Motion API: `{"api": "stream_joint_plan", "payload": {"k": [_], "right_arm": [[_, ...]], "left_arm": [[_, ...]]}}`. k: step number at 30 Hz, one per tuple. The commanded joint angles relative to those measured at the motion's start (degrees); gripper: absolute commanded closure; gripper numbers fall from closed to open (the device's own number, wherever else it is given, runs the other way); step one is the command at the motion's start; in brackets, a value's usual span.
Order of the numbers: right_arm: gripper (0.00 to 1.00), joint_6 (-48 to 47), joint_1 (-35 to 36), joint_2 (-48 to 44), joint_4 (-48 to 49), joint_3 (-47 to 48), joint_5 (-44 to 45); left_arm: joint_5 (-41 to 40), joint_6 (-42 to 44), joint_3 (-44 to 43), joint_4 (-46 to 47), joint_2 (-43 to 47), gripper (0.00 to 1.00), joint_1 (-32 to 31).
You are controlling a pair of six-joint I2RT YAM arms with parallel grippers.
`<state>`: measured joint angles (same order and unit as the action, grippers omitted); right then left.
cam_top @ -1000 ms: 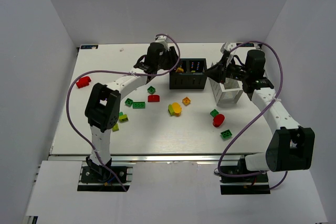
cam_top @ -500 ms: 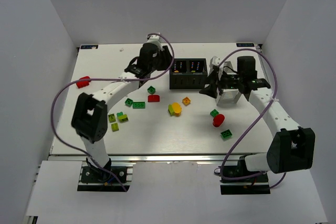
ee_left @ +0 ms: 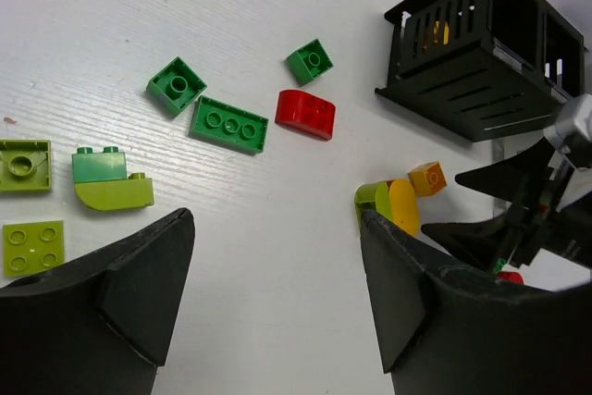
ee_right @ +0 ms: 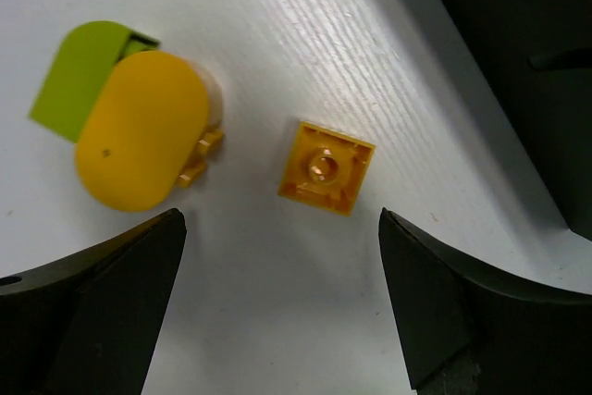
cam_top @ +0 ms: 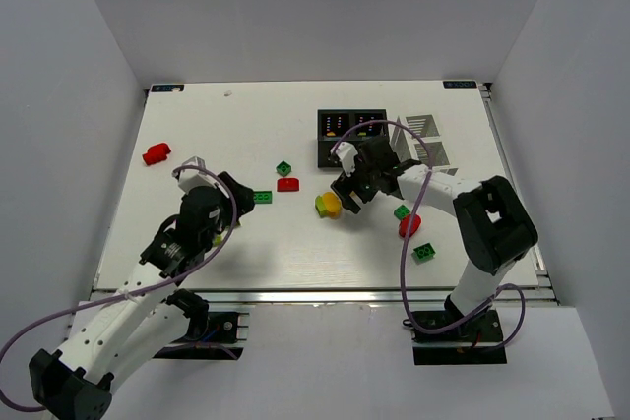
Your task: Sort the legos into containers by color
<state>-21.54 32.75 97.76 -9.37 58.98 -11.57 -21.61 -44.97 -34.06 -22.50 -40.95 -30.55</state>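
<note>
Legos lie scattered on the white table. My right gripper [ee_right: 282, 293] hangs open just above a small orange brick [ee_right: 326, 167], which lies studs down between and ahead of its fingertips; beside it sits a yellow rounded brick [ee_right: 143, 129] on a lime one [ee_right: 83, 76]. In the top view that gripper [cam_top: 347, 184] is in front of the black box [cam_top: 352, 135]. My left gripper [ee_left: 276, 228] is open over bare table, with nothing between the jaws. Ahead of it lie green bricks [ee_left: 229, 124], a red brick [ee_left: 306, 114] and lime bricks [ee_left: 23, 166]. The white basket [cam_top: 423, 145] stands right of the box.
A red brick [cam_top: 156, 153] lies far left. A green brick [cam_top: 402, 211], a red rounded one [cam_top: 409, 225] and another green one [cam_top: 424, 252] lie under the right arm. The black box wall [ee_right: 518, 62] is close to the right gripper's far side.
Both arms left the containers. The left pulled back to the near left, the right swung down over the orange brick. Both grippers opened wider.
</note>
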Motion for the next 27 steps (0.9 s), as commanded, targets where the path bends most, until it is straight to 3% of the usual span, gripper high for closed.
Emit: {"api": "stream_joint_plan", "payload": {"k": [1,18,27], "right_arm": [[0.11,3.0,0.3,0.9,6.4,1.0,5.5],[0.2,3.5,-1.2,5.7,11.6,2.4,6.8],[0.31,3.7,-1.8,6.7,11.9,1.8,4.9]], "left_arm": [[-2.0,-2.0,0.0,-2.8,1.1,0.18,-0.1],[-2.9,-0.6,-4.4,-4.0,-3.5,0.18,-0.1],[-2.2,-0.2,-5.9,-2.5,-6.3,0.18,-0.1]]}}
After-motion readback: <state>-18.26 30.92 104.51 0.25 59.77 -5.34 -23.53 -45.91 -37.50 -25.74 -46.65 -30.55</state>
